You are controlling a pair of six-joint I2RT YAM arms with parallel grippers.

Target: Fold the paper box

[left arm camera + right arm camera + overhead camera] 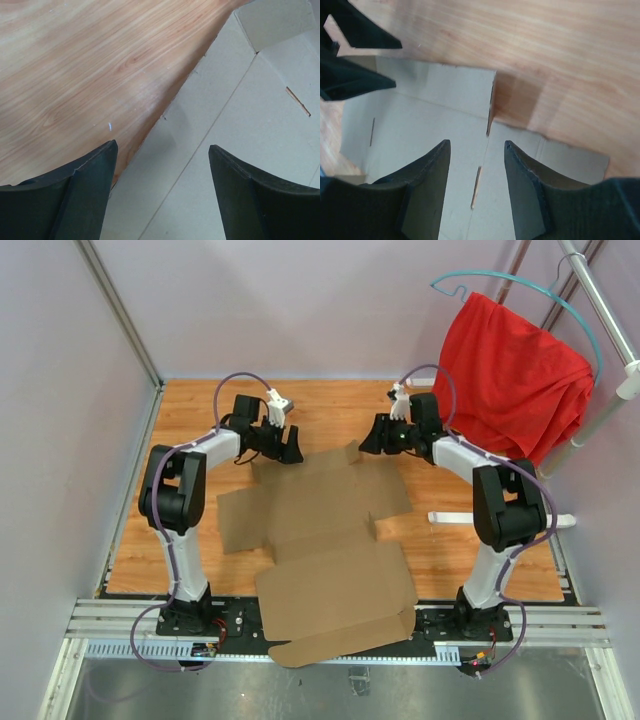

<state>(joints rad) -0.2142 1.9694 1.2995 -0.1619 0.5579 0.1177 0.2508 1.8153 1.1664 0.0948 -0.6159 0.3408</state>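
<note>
The paper box (320,540) is a brown die-cut sheet lying open and flat on the wooden table, flaps spread, its near end over the front rail. My left gripper (283,452) is open and empty just above the sheet's far left edge. In the left wrist view the fingers straddle that edge (162,145) over a crease in the cardboard (240,125). My right gripper (372,445) is open and empty above the far right flap. In the right wrist view it (477,142) hovers over a slot and flap notch in the cardboard (420,115), with the left gripper (395,64) opposite.
A red cloth (515,375) hangs on a teal hanger from a metal rack (600,310) at the back right. A white bar (450,517) lies on the table by the right arm. Walls enclose the left and back. An aluminium rail (100,625) runs along the front.
</note>
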